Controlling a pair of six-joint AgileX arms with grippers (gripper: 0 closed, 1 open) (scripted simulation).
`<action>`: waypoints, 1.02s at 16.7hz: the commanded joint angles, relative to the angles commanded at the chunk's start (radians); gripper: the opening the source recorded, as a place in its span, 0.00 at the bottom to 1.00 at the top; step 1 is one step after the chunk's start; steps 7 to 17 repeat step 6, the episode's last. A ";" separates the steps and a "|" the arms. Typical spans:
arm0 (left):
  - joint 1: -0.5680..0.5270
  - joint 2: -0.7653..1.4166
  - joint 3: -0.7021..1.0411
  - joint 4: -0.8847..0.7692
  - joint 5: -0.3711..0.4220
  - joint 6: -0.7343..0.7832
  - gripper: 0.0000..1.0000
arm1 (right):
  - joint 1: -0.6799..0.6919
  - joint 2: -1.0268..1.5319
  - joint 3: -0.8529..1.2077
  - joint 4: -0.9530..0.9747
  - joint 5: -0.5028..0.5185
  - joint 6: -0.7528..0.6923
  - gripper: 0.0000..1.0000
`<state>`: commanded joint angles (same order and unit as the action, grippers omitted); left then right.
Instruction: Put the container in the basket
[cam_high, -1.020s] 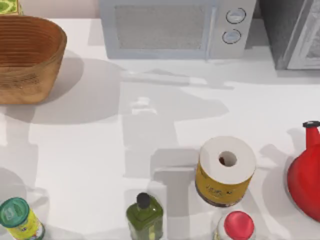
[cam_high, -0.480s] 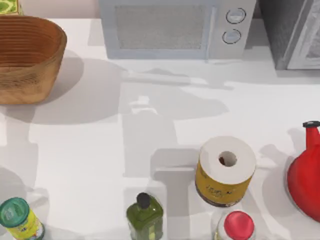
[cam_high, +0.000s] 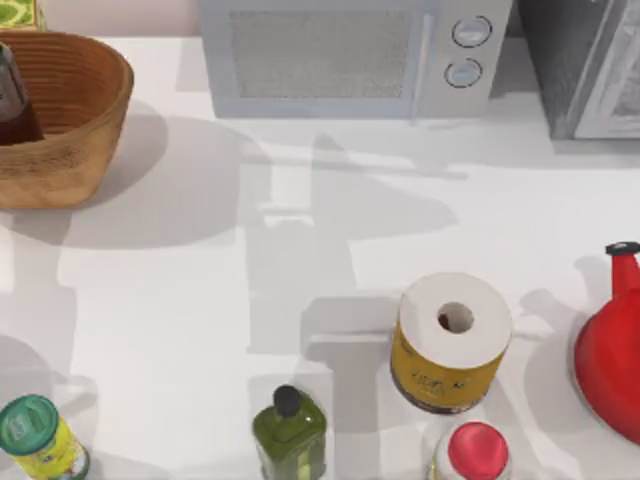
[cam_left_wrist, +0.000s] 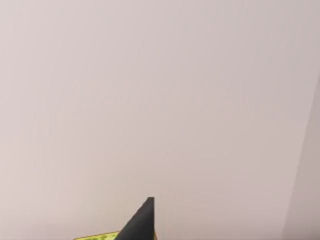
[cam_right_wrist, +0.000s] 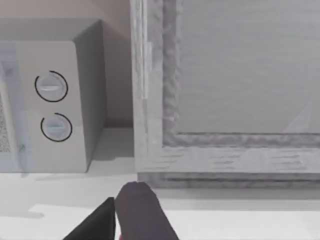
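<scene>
The smooth white desk (cam_high: 200, 300) carries a boxy grey microwave (cam_high: 350, 55) at the back, with two round dials. At the top view's left stands the basket (cam_high: 85, 110), an oval of tan-orange smooth wood with a ribbed inside, cut off by the frame edge. The container (cam_high: 12, 105) shows inside it at that edge, dark reddish-brown and mostly cropped; its cap is out of frame. A red kettle-like vessel (cam_high: 610, 360) is cut off at the right. A yellow cylinder with a white holed top (cam_high: 450, 335) stands near the front, then a squat green bottle (cam_high: 290, 430).

The left gripper (cam_left_wrist: 142, 222) shows as one dark pointed tip against a plain wall; whether it is open I cannot tell. The right gripper (cam_right_wrist: 125, 215) faces the grey cabinet right of the microwave, its fingers also unclear.
</scene>
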<state>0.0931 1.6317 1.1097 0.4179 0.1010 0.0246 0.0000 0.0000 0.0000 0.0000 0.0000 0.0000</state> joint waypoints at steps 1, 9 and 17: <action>0.000 0.000 0.000 0.000 0.000 0.000 1.00 | 0.000 0.000 0.000 0.000 0.000 0.000 1.00; 0.000 0.000 0.000 0.000 0.000 0.000 1.00 | 0.000 0.000 0.000 0.000 0.000 0.000 1.00; 0.000 0.000 0.000 0.000 0.000 0.000 1.00 | 0.000 0.000 0.000 0.000 0.000 0.000 1.00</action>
